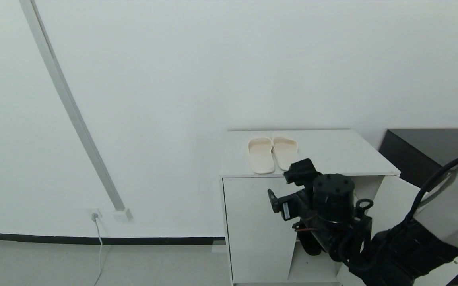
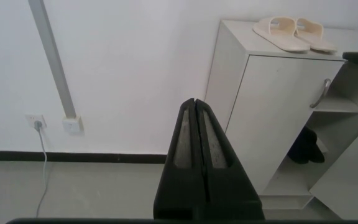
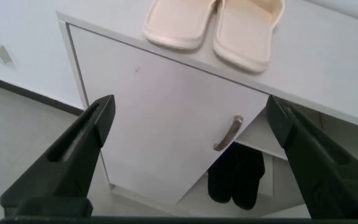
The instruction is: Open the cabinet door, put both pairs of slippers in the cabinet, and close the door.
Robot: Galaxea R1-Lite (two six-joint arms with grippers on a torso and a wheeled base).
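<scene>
A pair of cream slippers (image 1: pixel 272 153) lies side by side on top of the white cabinet (image 1: pixel 332 153). The cabinet's right door (image 1: pixel 392 202) stands swung open, while the left door (image 1: pixel 257 226) with its metal handle (image 3: pixel 229 132) is closed. A pair of black slippers (image 3: pixel 235 177) stands on the lower shelf inside, partly hidden by the right arm in the head view. My right gripper (image 3: pixel 190 106) is open in front of the cabinet, just below the cream slippers (image 3: pixel 216 22), holding nothing. My left gripper (image 2: pixel 195 143) is shut and empty, well to the left of the cabinet (image 2: pixel 229 74).
A grey conduit (image 1: pixel 70 107) runs down the white wall to a socket box (image 1: pixel 122 215), with a plug and cable (image 1: pixel 98 238) beside it. A dark table (image 1: pixel 431 151) stands right of the cabinet. Bare floor (image 1: pixel 94 262) lies to the left.
</scene>
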